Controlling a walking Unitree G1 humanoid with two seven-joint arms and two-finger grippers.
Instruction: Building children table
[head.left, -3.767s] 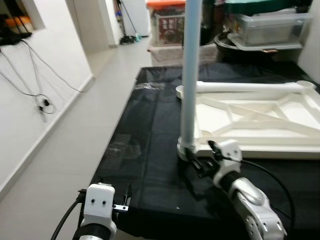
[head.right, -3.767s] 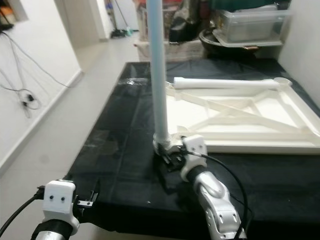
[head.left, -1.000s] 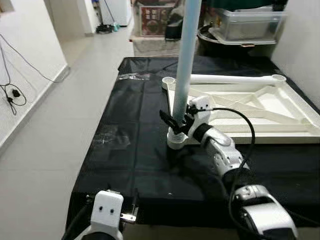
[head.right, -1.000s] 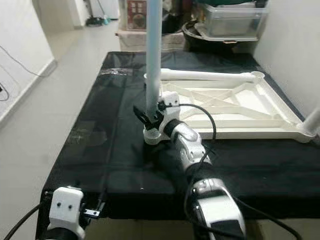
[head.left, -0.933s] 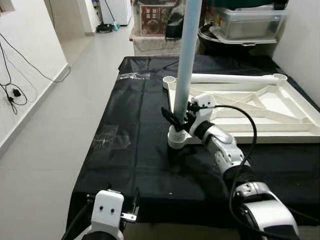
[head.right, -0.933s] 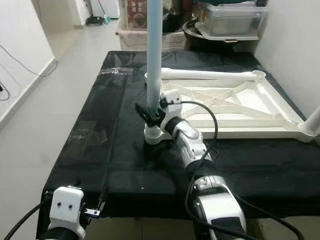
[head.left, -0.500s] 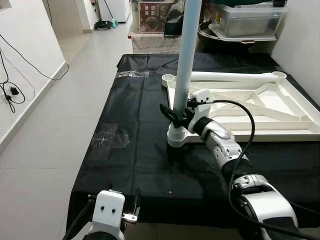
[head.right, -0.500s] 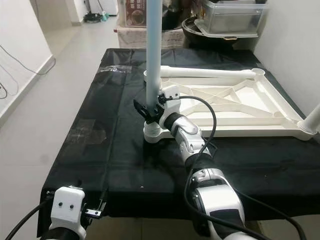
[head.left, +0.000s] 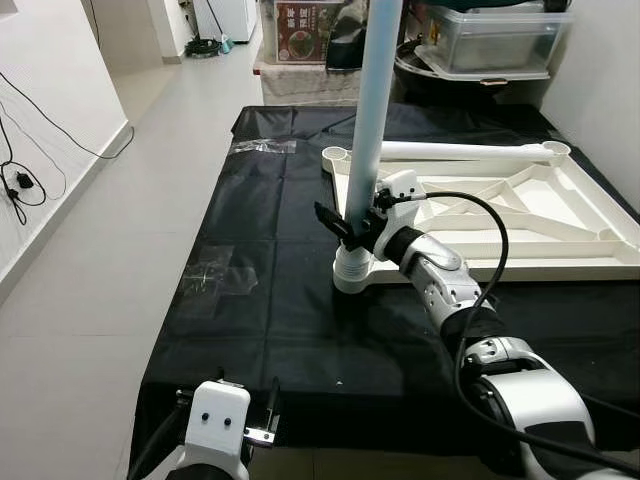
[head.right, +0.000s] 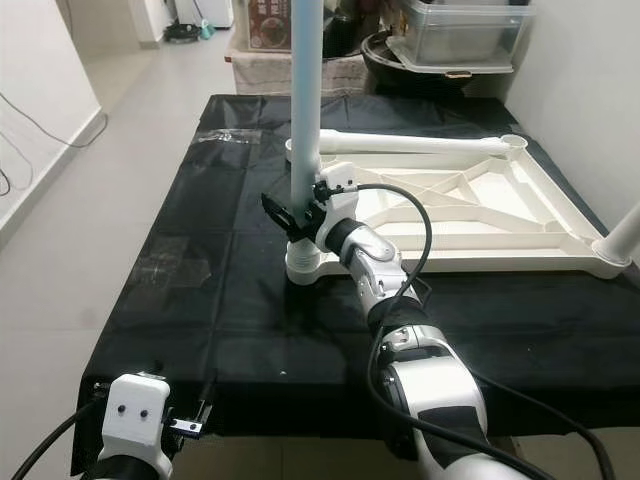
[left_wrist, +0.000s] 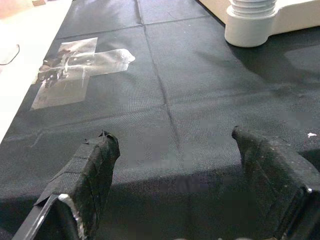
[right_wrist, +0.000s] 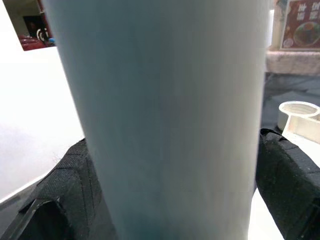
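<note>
Both head cameras look forward and down from above the near edge of the black cloth, sharing the upright pole at 12 o'clock. One wrist camera skims low over the cloth; the other sits tight against the pole.

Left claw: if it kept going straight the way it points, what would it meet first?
Probably the black cloth itself, since the left claw angles down at it. The line leads to the left of the white corner socket holding the pale leg; depth is uncertain.
</note>
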